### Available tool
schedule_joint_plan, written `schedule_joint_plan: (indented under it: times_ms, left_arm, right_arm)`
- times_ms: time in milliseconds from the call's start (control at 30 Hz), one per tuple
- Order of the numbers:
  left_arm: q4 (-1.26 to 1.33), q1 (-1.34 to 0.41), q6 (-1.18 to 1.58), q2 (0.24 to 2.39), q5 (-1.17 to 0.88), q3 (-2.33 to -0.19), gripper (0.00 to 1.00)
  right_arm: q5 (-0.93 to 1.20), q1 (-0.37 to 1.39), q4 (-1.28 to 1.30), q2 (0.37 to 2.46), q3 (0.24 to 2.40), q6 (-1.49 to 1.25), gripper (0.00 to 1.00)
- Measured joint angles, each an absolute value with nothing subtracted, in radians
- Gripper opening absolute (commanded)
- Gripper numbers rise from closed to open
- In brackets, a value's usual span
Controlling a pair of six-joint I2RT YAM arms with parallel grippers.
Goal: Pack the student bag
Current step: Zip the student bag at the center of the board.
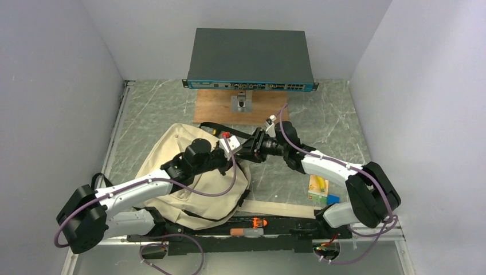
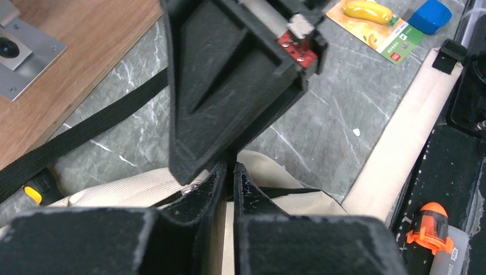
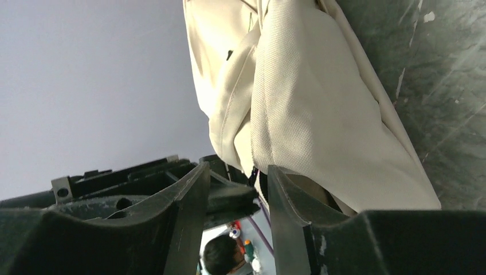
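Note:
The student bag [image 1: 172,146], beige canvas with black trim, lies left of the table's centre. My left arm reaches over it. My left gripper [image 2: 234,167] has its jaws nearly together, pinched on the bag's black zipper edge, which runs out on both sides of the tips. My right gripper [image 3: 238,166] faces it tip to tip, with its black fingers [image 2: 229,86] filling the left wrist view. Its jaws stand apart, with the left gripper's tip and the bag's lifted fabric [image 3: 309,97] between them. The two grippers meet above the bag's right upper edge [image 1: 238,148].
A network switch [image 1: 250,60] sits on a wooden board [image 1: 229,106] at the back. A banana card [image 1: 318,186] and a blue block [image 1: 332,199] lie at the right. A beige strap [image 1: 281,209] and an orange-capped item [image 1: 259,222] lie near the front edge. A black strap [image 2: 86,134] crosses the table.

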State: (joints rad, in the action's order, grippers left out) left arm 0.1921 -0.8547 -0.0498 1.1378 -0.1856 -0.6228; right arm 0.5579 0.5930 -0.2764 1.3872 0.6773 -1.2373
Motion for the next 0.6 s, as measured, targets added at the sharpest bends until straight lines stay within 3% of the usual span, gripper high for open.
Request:
schedule_joint_plan:
  times_ms: [200,367,400,433,600]
  left_arm:
    - [0.173,-0.869,-0.023,1.131,-0.223,-0.623,0.66]
    - [0.073,-0.872,0.034,1.053,-0.230,-0.627,0.76]
    - [0.044,-0.872,0.045,1.031,-0.227,-0.635,0.94]
    - [0.012,-0.872,0.053,1.008,-0.219,-0.648,0.99]
    - [-0.138,-0.843,0.132,0.920,-0.147,-0.735,0.98]
  right_arm:
    - [0.528,0.598,-0.233,1.417,0.702,-1.206,0.47]
    - [0.509,0.608,-0.210,1.422,0.709,-1.169,0.49]
    - [0.503,0.612,-0.199,1.424,0.714,-1.151,0.50]
    - [0.500,0.617,-0.184,1.430,0.725,-1.132,0.50]
    - [0.469,0.645,-0.096,1.469,0.798,-0.988,0.55]
